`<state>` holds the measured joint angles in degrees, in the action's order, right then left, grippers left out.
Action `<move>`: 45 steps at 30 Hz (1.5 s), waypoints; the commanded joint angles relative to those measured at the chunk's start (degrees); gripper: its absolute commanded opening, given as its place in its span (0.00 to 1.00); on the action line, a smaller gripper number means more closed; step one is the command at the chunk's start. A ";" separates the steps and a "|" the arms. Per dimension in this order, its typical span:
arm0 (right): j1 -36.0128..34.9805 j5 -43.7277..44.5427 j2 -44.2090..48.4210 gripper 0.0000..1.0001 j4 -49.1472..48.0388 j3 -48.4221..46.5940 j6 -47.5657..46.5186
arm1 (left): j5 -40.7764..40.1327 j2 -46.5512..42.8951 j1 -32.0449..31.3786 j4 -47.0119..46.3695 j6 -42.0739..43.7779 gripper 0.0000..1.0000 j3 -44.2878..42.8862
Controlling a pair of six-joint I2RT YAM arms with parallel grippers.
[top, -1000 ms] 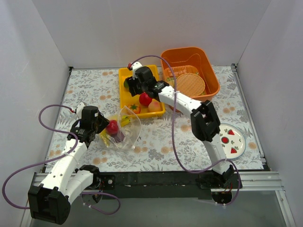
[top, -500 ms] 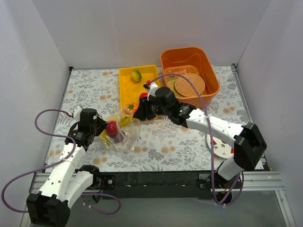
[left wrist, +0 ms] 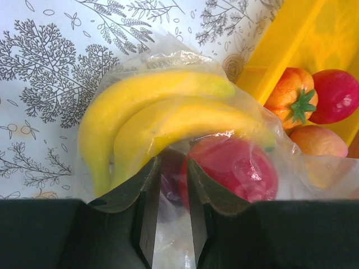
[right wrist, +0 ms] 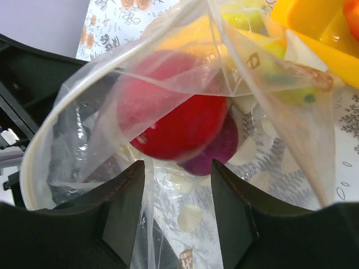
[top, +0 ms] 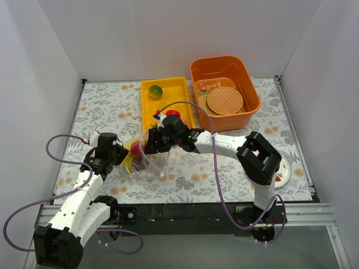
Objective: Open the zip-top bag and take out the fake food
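**Floral table (top: 106, 112): right arm back at the bag (top: 151, 161)**

Since a second ago the right gripper (right wrist: 176, 163) has left the tray (top: 147, 112), where a green fruit (top: 155, 90) now lies, and has returned to the bag's mouth. Its fingers stand apart, with a red fruit (right wrist: 174, 126) just ahead inside the plastic. The left gripper (left wrist: 174, 165) is slightly open over the bag on the table just beside the tray. Bananas (left wrist: 157, 106) and a purple piece (right wrist: 216, 148) also sit inside. One more item looks delivered and several are left. The red fruit seems the likely next pick.
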<state>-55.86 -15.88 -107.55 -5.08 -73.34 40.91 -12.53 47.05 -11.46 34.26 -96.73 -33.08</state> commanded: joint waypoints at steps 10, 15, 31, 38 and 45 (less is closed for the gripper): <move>-0.92 2.43 -2.31 0.83 -3.09 -5.05 0.23 | 1.81 1.38 0.21 -2.44 -0.13 0.24 2.93; -1.53 4.01 -5.39 0.88 -2.48 -8.22 -0.47 | 2.25 1.82 0.13 -2.97 0.40 0.23 3.11; -3.38 9.29 -10.49 0.75 1.83 -12.54 -2.50 | 2.26 2.61 0.13 -3.50 0.49 0.21 3.64; -3.38 12.18 -2.94 0.32 4.37 -9.37 -5.48 | -1.26 5.77 0.30 -1.30 -0.48 0.16 2.49; -3.47 15.61 3.39 0.26 12.28 -9.19 -9.26 | -2.14 7.36 0.39 -1.48 -1.09 0.15 2.14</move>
<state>-59.00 -3.79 -109.67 3.38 -82.54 34.92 -11.68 54.57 -11.44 31.35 -97.38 -30.00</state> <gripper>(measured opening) 0.767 0.152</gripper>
